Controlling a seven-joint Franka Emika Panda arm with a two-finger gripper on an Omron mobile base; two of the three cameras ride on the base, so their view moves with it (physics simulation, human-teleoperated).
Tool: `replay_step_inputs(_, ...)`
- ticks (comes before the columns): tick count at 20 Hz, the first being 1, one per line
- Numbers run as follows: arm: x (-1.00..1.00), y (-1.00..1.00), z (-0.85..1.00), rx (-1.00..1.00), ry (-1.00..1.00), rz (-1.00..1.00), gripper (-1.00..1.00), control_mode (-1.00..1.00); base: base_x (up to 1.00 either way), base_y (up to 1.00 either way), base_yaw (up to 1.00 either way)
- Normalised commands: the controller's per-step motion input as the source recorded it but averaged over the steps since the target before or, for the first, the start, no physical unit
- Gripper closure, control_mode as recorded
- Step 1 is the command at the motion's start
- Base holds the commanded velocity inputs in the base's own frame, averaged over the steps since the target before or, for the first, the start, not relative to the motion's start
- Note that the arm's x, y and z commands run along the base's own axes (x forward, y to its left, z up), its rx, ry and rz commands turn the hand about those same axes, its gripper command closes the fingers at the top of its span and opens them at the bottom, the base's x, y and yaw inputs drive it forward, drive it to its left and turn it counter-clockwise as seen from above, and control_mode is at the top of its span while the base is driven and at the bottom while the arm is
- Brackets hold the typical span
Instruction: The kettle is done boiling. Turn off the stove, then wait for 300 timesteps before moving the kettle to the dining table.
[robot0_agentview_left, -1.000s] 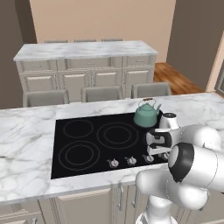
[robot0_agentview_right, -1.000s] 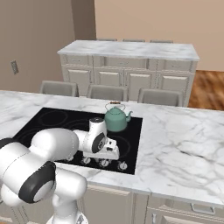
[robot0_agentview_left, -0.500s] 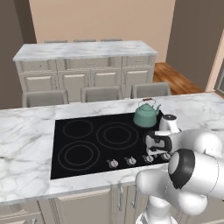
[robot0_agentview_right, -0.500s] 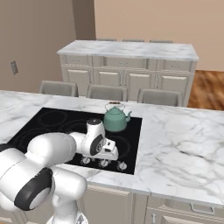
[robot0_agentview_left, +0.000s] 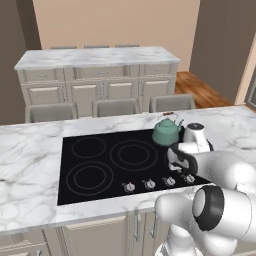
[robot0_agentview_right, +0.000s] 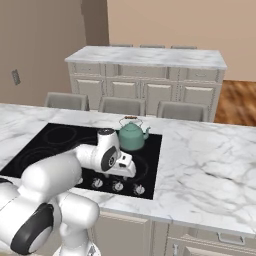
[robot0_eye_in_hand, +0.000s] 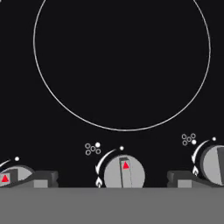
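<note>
The teal kettle (robot0_agentview_left: 166, 131) (robot0_agentview_right: 132, 137) stands upright on the back right burner of the black stove (robot0_agentview_left: 100, 165) (robot0_agentview_right: 50, 142). My gripper (robot0_agentview_left: 185, 173) (robot0_agentview_right: 121, 175) (robot0_eye_in_hand: 113, 180) hangs low over the front knob row, in front of the kettle and apart from it. It is open. In the hand view its fingertips (robot0_eye_in_hand: 43, 179) stand on either side of one silver knob (robot0_eye_in_hand: 124, 171) with a red mark, without touching it. A burner ring outline lies on the stove glass (robot0_eye_in_hand: 122, 65) beyond. The dining table is out of view.
Neighbouring knobs (robot0_eye_in_hand: 9, 177) (robot0_eye_in_hand: 214, 162) sit just outside each fingertip. Three grey stools (robot0_agentview_left: 116, 106) stand behind the marble island (robot0_agentview_left: 30, 165). A marble counter with panelled cabinets (robot0_agentview_left: 95, 57) (robot0_agentview_right: 150, 56) runs along the far wall. Wood floor (robot0_agentview_left: 197, 90) lies to the right.
The jaws have spread wider around the knob. The hand stays over the same spot of the knob row, and the kettle has not moved.
</note>
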Motion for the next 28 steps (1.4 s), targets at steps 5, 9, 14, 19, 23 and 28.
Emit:
replay_step_inputs(5,-0.01,-0.01,0.30,0.00,-0.03,-0.07,-1.00,-1.00,0.00,0.00,0.00)
replay_step_inputs(9,0.00,-0.09,0.26,0.00,0.00,-0.02,-1.00,-1.00,0.00,0.00,0.00)
replay_step_inputs(14,0.13,-0.10,0.36,0.00,0.00,0.00,-1.00,-1.00,0.00,0.00,0.00)
replay_step_inputs(19,0.31,0.00,0.43,0.00,0.00,-0.04,-1.00,-1.00,0.00,0.00,0.00)
replay_step_inputs(23,0.38,0.00,0.38,0.00,0.00,-0.10,-1.00,-1.00,0.00,0.00,0.00)
replay_step_inputs(28,0.37,0.00,0.32,0.00,0.00,-0.11,-1.00,-1.00,0.00,0.00,0.00)
